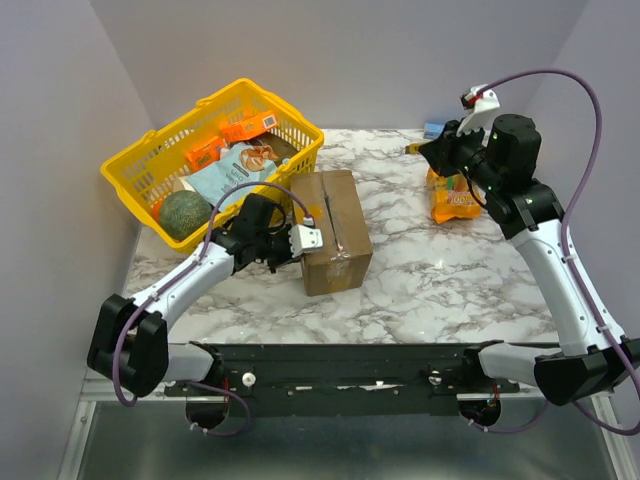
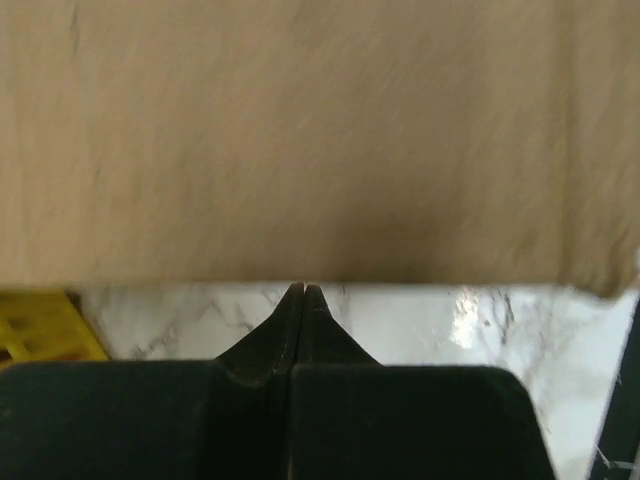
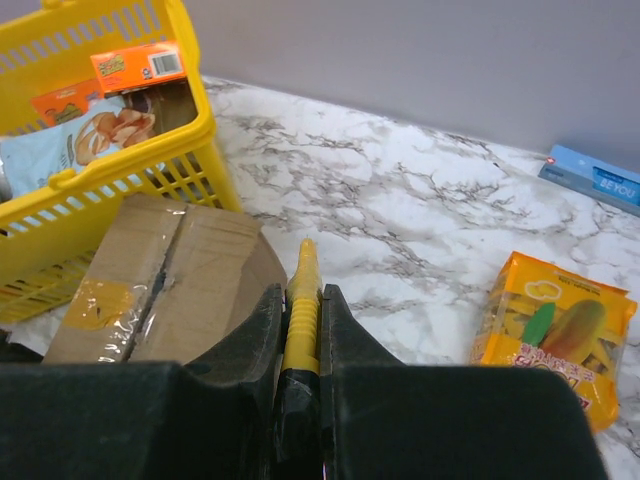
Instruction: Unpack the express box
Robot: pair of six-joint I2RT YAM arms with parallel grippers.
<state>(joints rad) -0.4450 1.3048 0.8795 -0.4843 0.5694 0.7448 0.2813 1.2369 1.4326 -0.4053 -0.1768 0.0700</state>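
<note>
Left gripper (image 2: 303,292): jaws pressed together, gripping nothing, tips close to side wall of box (image 1: 335,230). Right gripper (image 3: 301,297): jaws narrow, clamped on thin yellow tool (image 3: 304,262), sits upper right of overhead frame. Box at centre of overhead frame on marble table (image 1: 430,285), taped seam facing up, just beside yellow basket (image 1: 135,168) at upper left. 1 orange snack bag (image 1: 452,203) right of box, well apart.

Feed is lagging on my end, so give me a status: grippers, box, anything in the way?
Left gripper shut, tips at side of box. Right gripper shut on yellow tool, away from box. Box closed, taped. Basket close behind it.
</note>
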